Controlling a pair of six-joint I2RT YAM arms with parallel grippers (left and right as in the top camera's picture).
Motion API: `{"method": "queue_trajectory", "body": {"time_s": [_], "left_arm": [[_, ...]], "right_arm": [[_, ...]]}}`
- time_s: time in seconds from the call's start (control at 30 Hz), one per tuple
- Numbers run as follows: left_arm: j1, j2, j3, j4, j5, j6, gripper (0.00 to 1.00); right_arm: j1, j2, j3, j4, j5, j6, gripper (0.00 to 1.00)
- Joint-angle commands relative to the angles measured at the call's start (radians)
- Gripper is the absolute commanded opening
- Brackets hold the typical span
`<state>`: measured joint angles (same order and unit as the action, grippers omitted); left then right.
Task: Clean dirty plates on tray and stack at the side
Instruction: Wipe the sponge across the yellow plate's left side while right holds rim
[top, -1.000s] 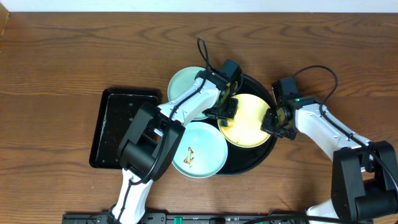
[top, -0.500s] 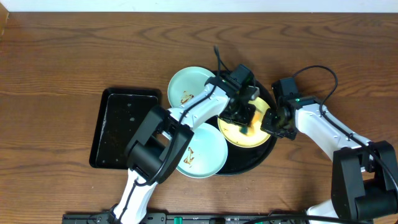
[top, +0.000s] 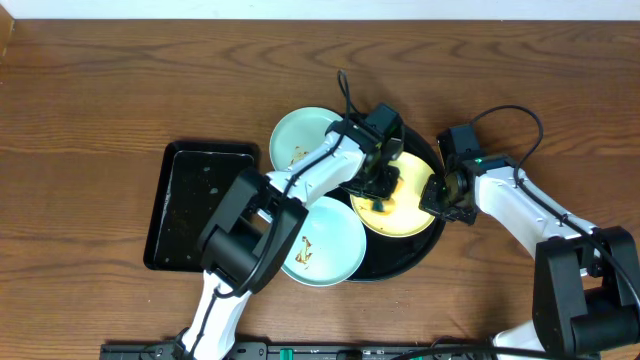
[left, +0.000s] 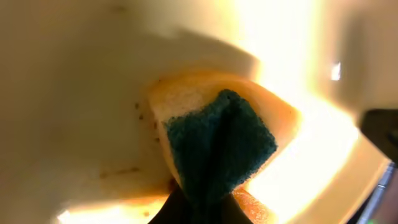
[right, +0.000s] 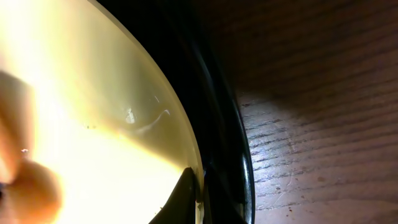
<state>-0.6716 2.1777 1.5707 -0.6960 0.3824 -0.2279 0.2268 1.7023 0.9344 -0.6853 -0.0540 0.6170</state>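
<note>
The pale yellow plate (top: 408, 208) lies on the round black tray (top: 425, 248), with brown smears on it (left: 118, 172). My left gripper (top: 382, 188) is shut on a yellow sponge with a dark green scouring side (left: 217, 140) and presses it onto the yellow plate. My right gripper (top: 441, 196) is shut on the right rim of the yellow plate (right: 124, 124), a finger on each side of the edge (right: 196, 186). One pale blue plate (top: 300, 135) with brown smears lies at the tray's upper left. A second pale blue plate (top: 322, 242) with a smear overlaps the tray's lower left edge.
A rectangular black tray (top: 200, 205) lies on the wooden table left of the plates. The round tray's rim (right: 239, 155) runs close beside my right gripper, with bare wood (right: 311, 93) beyond it.
My left gripper has moved with the sponge from the yellow plate's left edge onto its middle, then back slightly left. The right gripper has kept its hold on the rim.
</note>
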Motion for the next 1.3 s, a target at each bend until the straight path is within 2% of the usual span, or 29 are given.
{"method": "queue_trajectory", "body": {"time_s": [0.0, 0.2, 0.3, 0.7, 0.8, 1.03, 1.27], "left_arm": [[0.046, 0.018, -0.009, -0.029, -0.215, 0.003, 0.07], [0.053, 0.018, -0.008, -0.033, -0.293, -0.010, 0.07], [0.053, 0.018, -0.002, -0.032, -0.284, -0.009, 0.07], [0.012, 0.018, 0.011, 0.057, 0.224, 0.006, 0.07], [-0.003, 0.018, 0.011, 0.089, 0.293, 0.006, 0.07], [-0.014, 0.025, 0.011, 0.152, 0.305, -0.021, 0.08], [-0.014, 0.076, 0.011, 0.179, 0.234, -0.063, 0.08]], "right_arm": [[0.004, 0.006, -0.023, -0.013, 0.039, -0.005, 0.01], [0.004, 0.006, -0.022, -0.014, 0.038, -0.005, 0.01], [0.004, 0.006, -0.022, -0.014, 0.038, -0.005, 0.02], [0.004, 0.006, -0.023, -0.013, 0.039, -0.005, 0.01], [0.004, 0.006, -0.022, -0.013, 0.039, -0.005, 0.01], [0.004, 0.006, -0.022, -0.014, 0.038, -0.005, 0.02], [0.004, 0.006, -0.022, -0.014, 0.039, -0.005, 0.01]]}}
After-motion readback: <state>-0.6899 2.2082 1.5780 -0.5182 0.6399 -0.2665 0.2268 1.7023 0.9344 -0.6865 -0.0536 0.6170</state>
